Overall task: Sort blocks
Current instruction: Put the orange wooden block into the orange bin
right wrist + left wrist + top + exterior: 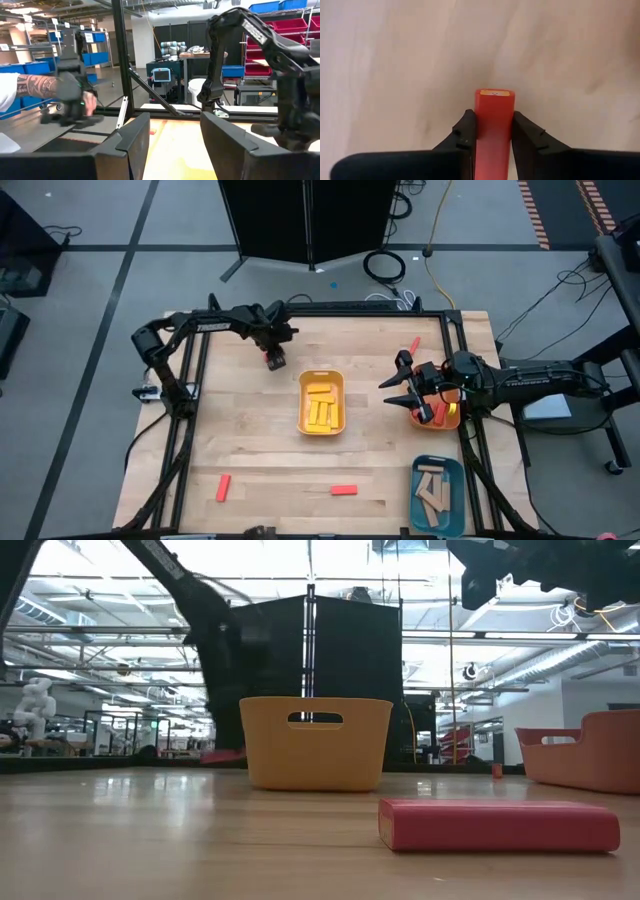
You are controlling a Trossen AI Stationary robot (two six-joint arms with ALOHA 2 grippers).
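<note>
My left gripper (275, 360) hangs over the far left of the table, shut on a red block (493, 120), and points steeply down. Left of the orange tray (447, 418) my right gripper (393, 393) is raised and open, nothing between its fingers (135, 135). The yellow tray (322, 402) at mid-table holds yellow blocks. In the teal tray (437, 492) at the near right lie tan blocks. Loose red blocks lie flat on the table at the near left (222, 487), near middle (344, 490) and far right (414, 344). My left gripper pinches the red block by its two long side faces (492, 142), one finger (466, 132) on each side. The fingers come from above and stand across the block's length. The block's free end (493, 93) sticks out sideways from the fingertips; whether it touches the wood does not show.
A black frame rail (370, 307) runs round the tabletop. In the low view the near red block (500, 825) lies close in front, with the yellow tray (315, 743) behind it. A person's arm (30, 87) shows beyond the table in the right wrist view.
</note>
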